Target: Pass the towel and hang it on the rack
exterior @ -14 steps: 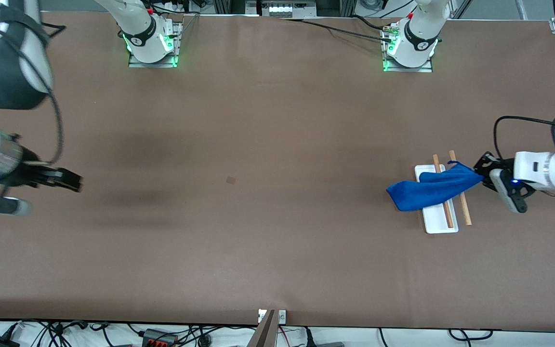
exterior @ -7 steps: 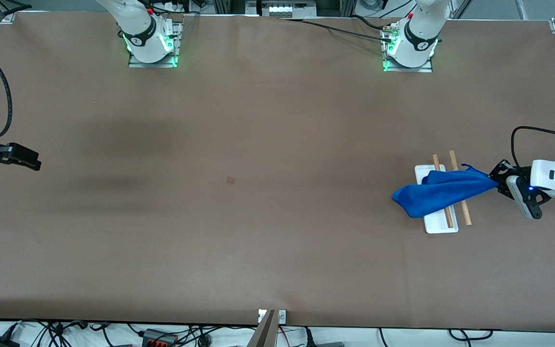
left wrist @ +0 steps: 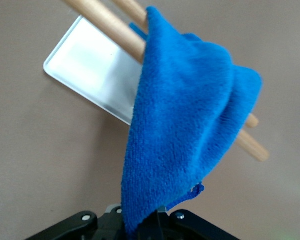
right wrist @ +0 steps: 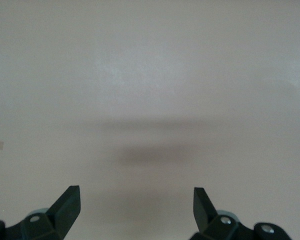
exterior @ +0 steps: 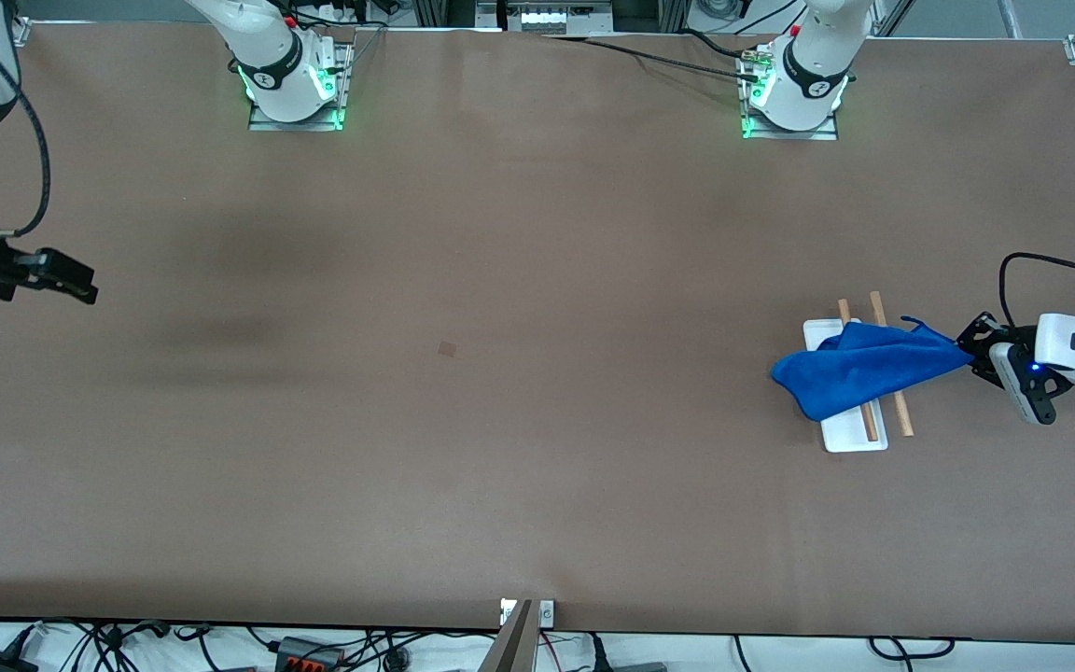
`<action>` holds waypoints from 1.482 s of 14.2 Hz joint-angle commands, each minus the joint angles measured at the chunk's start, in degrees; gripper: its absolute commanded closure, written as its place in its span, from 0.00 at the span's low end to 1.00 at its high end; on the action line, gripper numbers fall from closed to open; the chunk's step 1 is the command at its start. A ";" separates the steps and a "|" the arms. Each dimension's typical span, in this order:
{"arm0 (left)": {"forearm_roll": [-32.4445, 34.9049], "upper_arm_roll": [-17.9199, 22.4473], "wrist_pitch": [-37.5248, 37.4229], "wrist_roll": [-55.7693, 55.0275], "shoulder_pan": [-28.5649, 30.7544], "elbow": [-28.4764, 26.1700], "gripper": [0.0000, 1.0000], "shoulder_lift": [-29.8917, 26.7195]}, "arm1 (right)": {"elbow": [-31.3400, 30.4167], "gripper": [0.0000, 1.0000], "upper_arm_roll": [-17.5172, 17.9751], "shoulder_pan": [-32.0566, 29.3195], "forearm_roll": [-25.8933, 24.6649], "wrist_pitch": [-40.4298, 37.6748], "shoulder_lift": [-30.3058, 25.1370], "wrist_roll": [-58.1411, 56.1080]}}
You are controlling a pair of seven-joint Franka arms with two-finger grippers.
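At the frame's right edge, the left hand [exterior: 967,350] is clenching a corner of the bright blue microfibre towel [exterior: 859,369], draping it across the white-trayed, wooden-rod rack [exterior: 850,441]. Releasing should wait until both sides hang evenly. The right hand [exterior: 80,280] is waiting, released, at mid-left over the table [exterior: 500,420].

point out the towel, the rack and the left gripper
towel [exterior: 859,369]: front view, middle of the blue cloth
rack [exterior: 850,436]: front view, bare white tray base
left gripper [exterior: 965,353]: front view, fingertips shut on the towel's corner
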 commanded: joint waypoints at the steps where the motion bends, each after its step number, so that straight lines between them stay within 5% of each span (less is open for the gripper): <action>1: 1.15 -0.64 0.71 2.10 1.08 1.71 0.99 2.40 | -7.63 0.00 -0.22 0.06 0.82 1.91 -5.92 -0.98; 3: 1.15 -0.64 0.71 2.02 0.82 1.71 0.79 2.49 | -7.29 0.00 -0.22 -0.12 0.91 1.46 -5.92 -1.07; 4: 0.98 -0.64 0.71 1.93 0.64 1.62 0.29 2.57 | -6.41 0.00 -0.22 -0.12 0.82 1.37 -5.48 -0.99; 5: 0.71 -0.73 0.71 2.71 1.25 1.62 0.00 3.10 | -5.45 0.00 -0.22 -0.12 0.91 1.11 -5.13 -0.90; 15: 0.45 -0.82 -8.41 4.31 1.78 6.18 0.00 0.38 | -4.29 0.00 -0.22 -0.03 0.82 -0.91 -5.75 -1.07; 21: 0.36 -1.34 -17.91 0.89 1.52 10.76 0.00 -7.96 | -4.38 0.00 0.05 0.06 0.82 -0.91 -5.74 -0.98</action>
